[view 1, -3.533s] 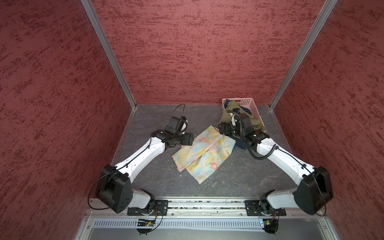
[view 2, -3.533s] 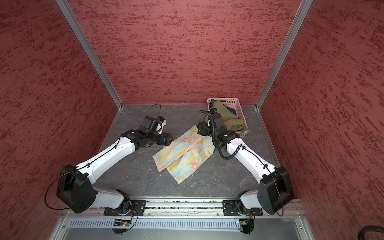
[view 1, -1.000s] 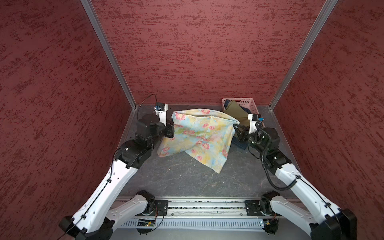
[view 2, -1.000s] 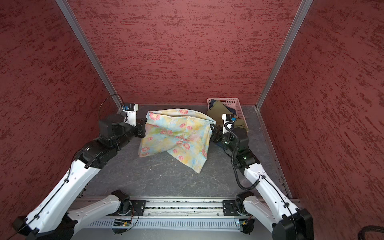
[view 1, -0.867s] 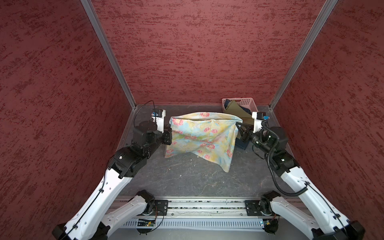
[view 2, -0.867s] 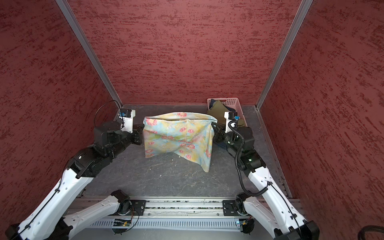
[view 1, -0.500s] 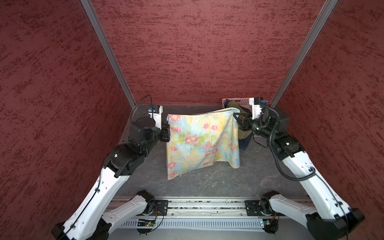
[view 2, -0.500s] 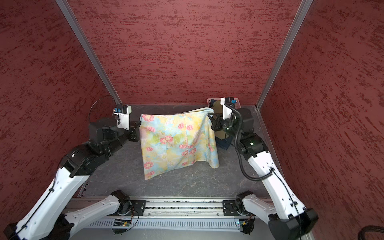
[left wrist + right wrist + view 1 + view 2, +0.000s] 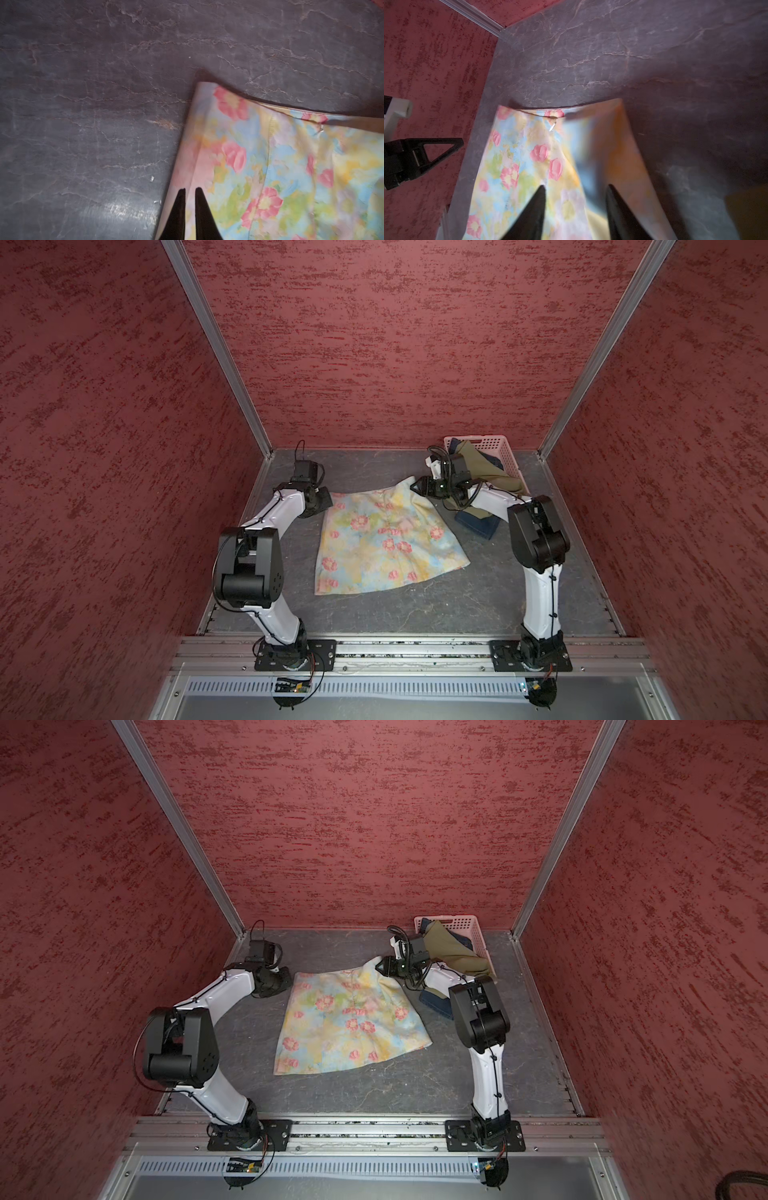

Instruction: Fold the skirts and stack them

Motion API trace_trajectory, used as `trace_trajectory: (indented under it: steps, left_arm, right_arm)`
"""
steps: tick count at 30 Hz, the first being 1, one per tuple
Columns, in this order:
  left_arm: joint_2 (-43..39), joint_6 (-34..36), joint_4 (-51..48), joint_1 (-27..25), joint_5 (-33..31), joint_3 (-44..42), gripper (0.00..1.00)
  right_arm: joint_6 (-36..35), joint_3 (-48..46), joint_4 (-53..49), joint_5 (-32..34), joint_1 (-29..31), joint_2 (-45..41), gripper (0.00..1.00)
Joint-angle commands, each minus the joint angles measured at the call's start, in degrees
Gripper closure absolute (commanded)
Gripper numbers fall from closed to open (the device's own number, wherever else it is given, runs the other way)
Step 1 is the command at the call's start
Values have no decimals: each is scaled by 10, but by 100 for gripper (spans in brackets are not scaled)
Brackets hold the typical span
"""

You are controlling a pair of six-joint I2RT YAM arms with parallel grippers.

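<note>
Grey tabletop (image 9: 415, 605) — floral skirt (image 9: 386, 543); spread flat

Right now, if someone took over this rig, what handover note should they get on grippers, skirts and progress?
Left gripper: jaws narrowly parted over the left waist corner of the floral skirt; no clear grip.
Right gripper: jaws wide apart over its right waist corner, gripping nothing that shows.
The floral skirt lies spread flat on the table, unfolded.
Olive skirt: draped out of the pink basket.
Denim skirt: partly on the table beside the right arm.
Done: one skirt laid out. Left: fold all three and stack them.
</note>
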Motion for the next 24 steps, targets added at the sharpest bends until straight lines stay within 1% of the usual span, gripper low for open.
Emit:
trace_trajectory:
  steps: [1,2,3,6,12,16,19,21,24]
  left_arm:
    - [-32,-19,34,-1,-26,59,46]
    - [-36,-16,22,-1,-33,68,33]
    - [-44,-14,9,-3,-40,71,27]
    - [-83,-6,-9,-16,-56,40,23]
    - [-174,-21,-66,-55,-86,-71,22]
    - [-201,-55,-101,-76,-85,-121,25]
    - [-204,-87,-119,-82,-88,-147,29]
    - [-209,-104,-108,-82,-71,-176,32]
    - [-200,-123,-103,-82,-66,-196,35]
  right_arm:
    - [-47,57,70,37,2,-61,21]
    - [-60,54,58,47,2,-76,18]
    - [-70,46,47,55,3,-94,16]
    - [-78,-23,40,75,4,-165,14]
    - [-52,-211,18,147,22,-326,16]
    - [-26,-289,-25,162,23,-399,18]
    - [-2,-326,-67,171,23,-426,19]
    - [12,-351,-82,153,23,-434,20]
    - [28,-383,-92,145,23,-437,21]
